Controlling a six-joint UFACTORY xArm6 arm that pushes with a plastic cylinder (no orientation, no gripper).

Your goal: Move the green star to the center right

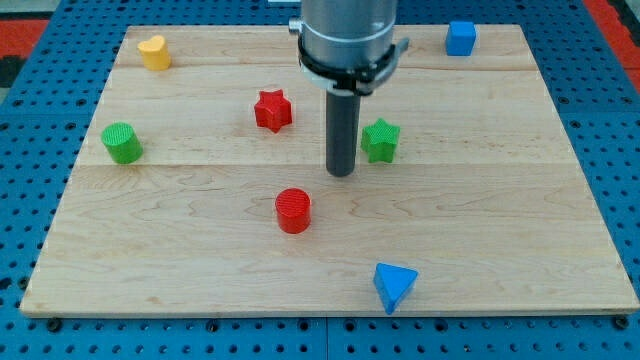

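The green star (380, 140) lies on the wooden board (520, 220) a little right of its middle. My tip (342, 173) stands just left of the star and slightly below it, with a small gap between them. The rod hangs from the grey arm housing (347, 35) at the view's top centre.
A red star (272, 110) lies left of the rod. A red cylinder (293, 211) sits below and left of my tip. A green cylinder (122, 143) is at the left edge, a yellow block (154, 52) at top left, a blue cube (460, 38) at top right, a blue triangle (394, 286) at bottom.
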